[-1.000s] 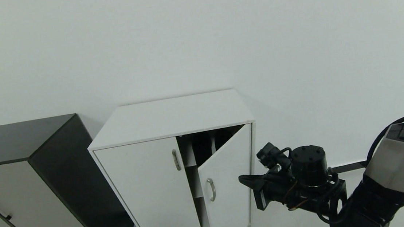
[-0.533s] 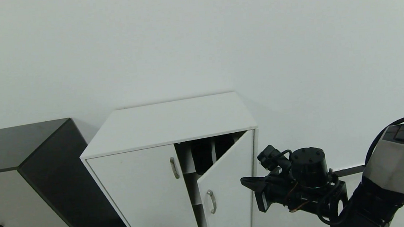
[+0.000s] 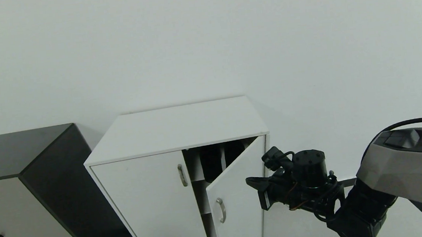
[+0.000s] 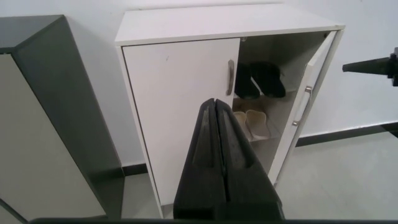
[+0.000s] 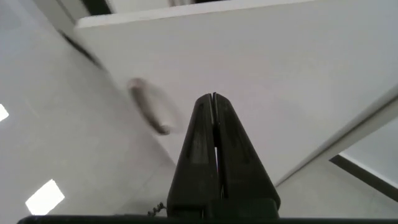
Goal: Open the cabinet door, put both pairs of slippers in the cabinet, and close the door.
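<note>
The white cabinet stands against the wall, its left door closed and its right door partly open. Black slippers rest on the upper shelf and beige slippers on the shelf below. My right gripper is shut, its tip close to the outer face of the right door, beside the hinge side; whether it touches the door I cannot tell. In the right wrist view the right gripper points at the door face, with the metal handle off to one side. My left gripper is shut and empty, well back from the cabinet front.
A similarly tall cabinet with a black top and side stands close on the left of the white one. Bare floor lies in front of and to the right of the open door. A dark skirting strip runs along the wall.
The head camera shifted between the first two frames. Since then my right arm has moved left and a little up, bringing the shut gripper closer to the right door.
</note>
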{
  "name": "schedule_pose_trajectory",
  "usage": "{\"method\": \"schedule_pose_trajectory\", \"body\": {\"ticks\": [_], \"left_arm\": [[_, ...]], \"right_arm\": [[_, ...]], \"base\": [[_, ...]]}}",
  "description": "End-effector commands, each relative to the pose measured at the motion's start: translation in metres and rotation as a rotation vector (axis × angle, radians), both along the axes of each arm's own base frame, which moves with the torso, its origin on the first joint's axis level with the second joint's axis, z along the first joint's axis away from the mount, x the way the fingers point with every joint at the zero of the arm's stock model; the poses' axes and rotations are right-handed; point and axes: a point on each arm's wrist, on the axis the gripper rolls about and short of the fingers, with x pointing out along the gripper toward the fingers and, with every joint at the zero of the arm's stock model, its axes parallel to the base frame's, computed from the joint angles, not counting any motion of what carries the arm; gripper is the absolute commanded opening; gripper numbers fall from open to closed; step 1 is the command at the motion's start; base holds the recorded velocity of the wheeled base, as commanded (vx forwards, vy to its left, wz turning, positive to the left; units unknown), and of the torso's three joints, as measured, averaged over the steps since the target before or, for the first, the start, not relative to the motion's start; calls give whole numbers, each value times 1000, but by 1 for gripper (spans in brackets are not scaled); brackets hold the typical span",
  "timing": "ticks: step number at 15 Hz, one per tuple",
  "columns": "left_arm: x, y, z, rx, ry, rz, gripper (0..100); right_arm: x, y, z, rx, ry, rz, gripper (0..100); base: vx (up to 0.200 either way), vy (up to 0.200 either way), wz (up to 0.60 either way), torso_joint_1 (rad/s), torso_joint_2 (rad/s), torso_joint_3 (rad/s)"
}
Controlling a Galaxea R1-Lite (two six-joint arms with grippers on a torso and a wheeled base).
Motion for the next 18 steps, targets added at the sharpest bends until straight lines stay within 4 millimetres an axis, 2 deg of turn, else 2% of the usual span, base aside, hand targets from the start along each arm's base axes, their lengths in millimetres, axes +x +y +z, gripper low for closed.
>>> {"method": "schedule_pose_trajectory", "body": {"ticks": [1,12,14,18], "left_arm": [[0,0,0,0,-2,0,0],[0,0,0,0,0,0,0],[0,0,0,0,0,0,0],[0,0,0,-2,-2,0,0]], "right_arm": [[9,1,-9,-5,7,-10,0],[51,18,-26,-2,7,-38,0],[59,21,-36,-4,14,-48,0],[81,17,-40,-5,6,-102,0]], "base": [[0,0,0,0,0,0],[0,0,0,0,0,0],[0,0,0,0,0,0],[0,0,0,0,0,0]]}}
